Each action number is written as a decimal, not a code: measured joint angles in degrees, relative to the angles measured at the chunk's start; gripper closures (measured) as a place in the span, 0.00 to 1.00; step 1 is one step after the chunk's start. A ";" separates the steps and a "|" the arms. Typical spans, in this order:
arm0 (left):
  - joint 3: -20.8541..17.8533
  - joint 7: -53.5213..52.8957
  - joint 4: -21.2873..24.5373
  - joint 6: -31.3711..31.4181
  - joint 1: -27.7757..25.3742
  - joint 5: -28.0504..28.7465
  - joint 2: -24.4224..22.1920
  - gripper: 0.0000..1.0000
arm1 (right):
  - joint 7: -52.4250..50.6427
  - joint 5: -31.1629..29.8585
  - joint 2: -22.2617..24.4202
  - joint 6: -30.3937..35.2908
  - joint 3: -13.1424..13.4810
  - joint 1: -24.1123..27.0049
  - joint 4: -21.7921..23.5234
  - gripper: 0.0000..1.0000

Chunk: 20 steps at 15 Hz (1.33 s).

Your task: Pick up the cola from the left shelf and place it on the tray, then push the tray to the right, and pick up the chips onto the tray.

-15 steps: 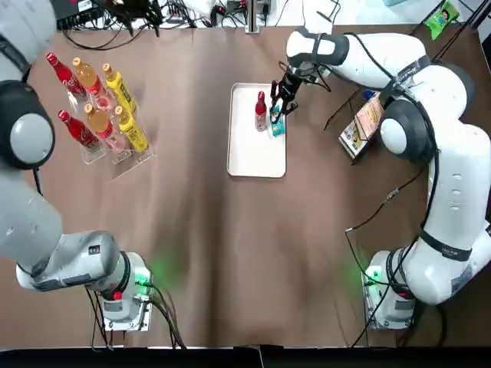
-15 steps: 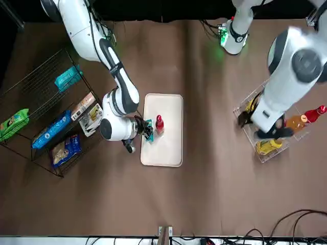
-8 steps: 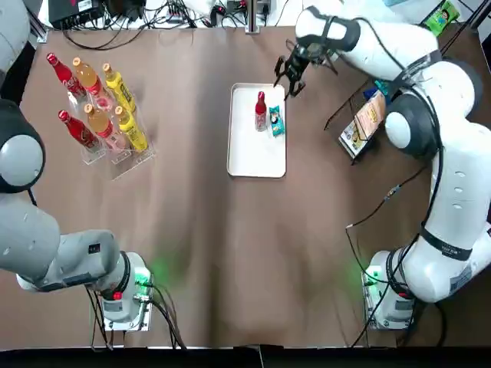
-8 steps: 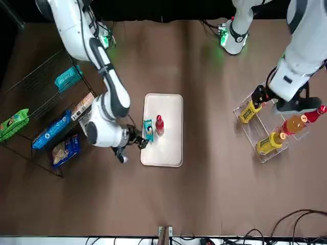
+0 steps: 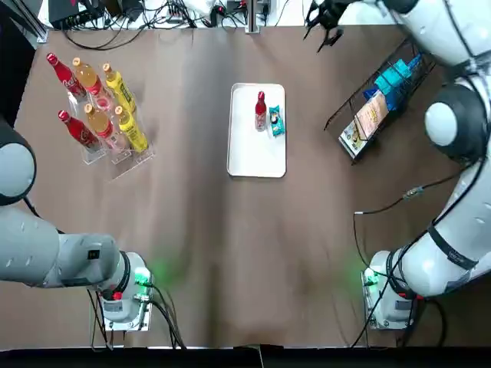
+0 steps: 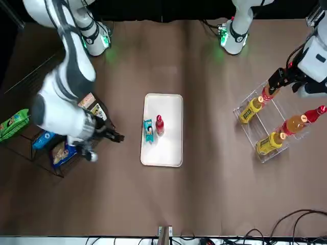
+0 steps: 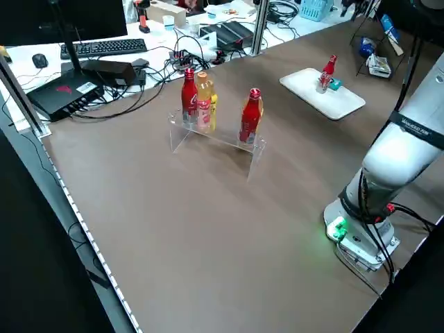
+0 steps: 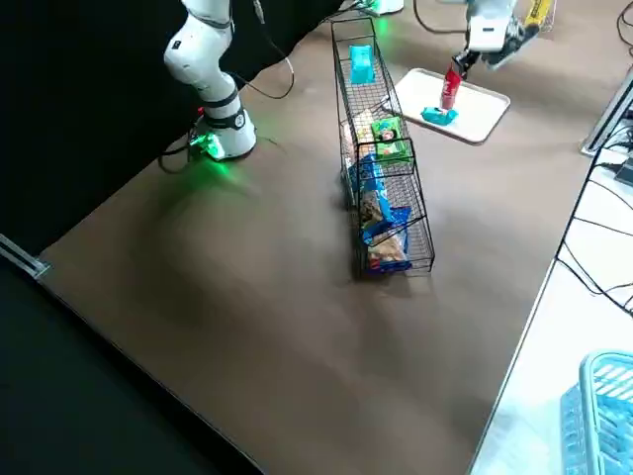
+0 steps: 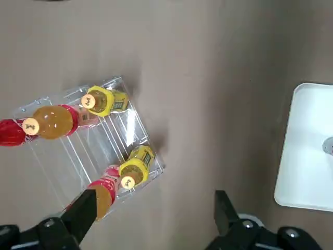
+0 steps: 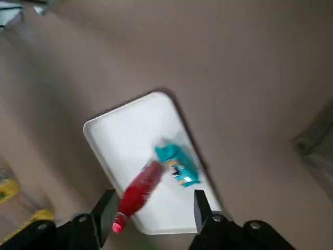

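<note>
Cola (image 5: 261, 112) and chips packet (image 5: 276, 122) rest on the white tray (image 5: 256, 158).

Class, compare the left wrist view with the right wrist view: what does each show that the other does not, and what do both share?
Only the left wrist view shows the orange bottle in the rack. Only the right wrist view shows the chips beside the cola on the tray. Both show the tray and brown table; the left gripper and right gripper are open.

The right gripper (image 5: 325, 27) has let go of the chips packet (image 5: 276, 121), which now lies free on the tray (image 5: 253, 157), and has drawn back towards the right shelf.
</note>
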State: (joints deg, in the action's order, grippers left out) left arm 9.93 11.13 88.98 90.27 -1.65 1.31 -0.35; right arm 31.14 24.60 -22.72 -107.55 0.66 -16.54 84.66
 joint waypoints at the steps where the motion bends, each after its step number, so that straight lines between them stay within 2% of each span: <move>1: 0.00 0.06 0.11 -0.03 0.21 0.01 0.24 0.00 | -2.66 -1.56 1.81 2.64 0.01 1.06 0.01 0.32; 5: -0.07 -0.03 0.44 -0.84 0.19 0.01 0.88 0.00 | -19.29 -3.33 9.21 16.71 0.21 7.52 -0.03 0.31; 7: -0.06 0.05 0.47 -0.97 0.40 0.01 1.03 0.00 | -27.11 -4.82 12.92 21.35 0.26 11.33 0.01 0.30; 8: -0.06 0.05 0.48 -0.98 0.65 0.01 1.17 0.00 | -30.33 -5.71 14.44 22.50 0.28 12.81 0.14 0.26; 10: -0.04 0.04 0.48 -0.98 1.08 0.02 1.43 0.00 | -33.38 -7.80 16.39 22.95 0.30 14.12 0.49 0.11; 14: -0.13 -0.02 0.47 -0.98 0.80 0.02 1.54 0.00 | -33.88 -17.13 18.63 22.96 -0.72 13.59 1.21 0.10; 16: -0.21 -0.04 0.47 -0.98 0.74 0.02 1.54 0.00 | -33.86 -18.36 19.56 22.68 -1.22 13.02 2.20 0.00; 20: -0.26 -0.04 0.47 -0.99 0.67 0.02 1.54 0.00 | -33.86 -18.68 23.39 17.82 -1.06 12.95 8.09 0.00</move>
